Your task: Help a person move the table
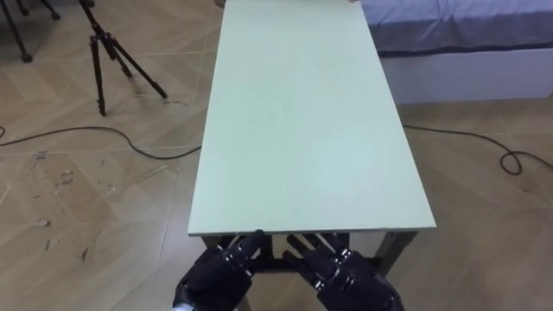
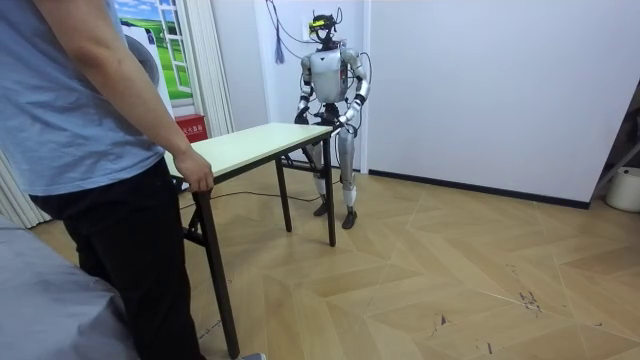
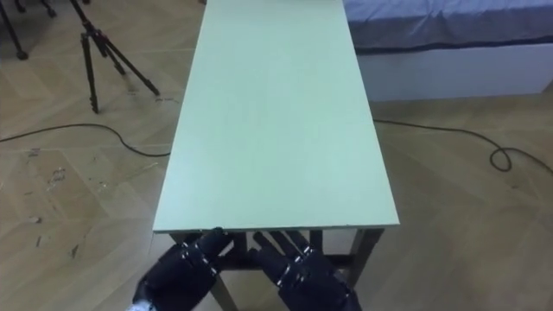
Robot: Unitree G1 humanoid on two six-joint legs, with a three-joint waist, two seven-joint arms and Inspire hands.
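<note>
The table (image 1: 302, 130) stretches away from the robot. Its left hand (image 1: 216, 275) and right hand (image 1: 350, 278) reach just under the near edge, fingers straight. A person (image 2: 90, 120) holds the far end.

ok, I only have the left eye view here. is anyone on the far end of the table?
Observer: Yes. In the room view a person stands at the far end, with one hand curled over the edge of the table.
Operator: table lifted?
Observer: Doesn't look like it. The legs at the robot's end appear to reach the wood floor.
Operator: room behind the robot?
Observer: A white wall runs behind it. How much gap it has there I can't judge from this angle.
</note>
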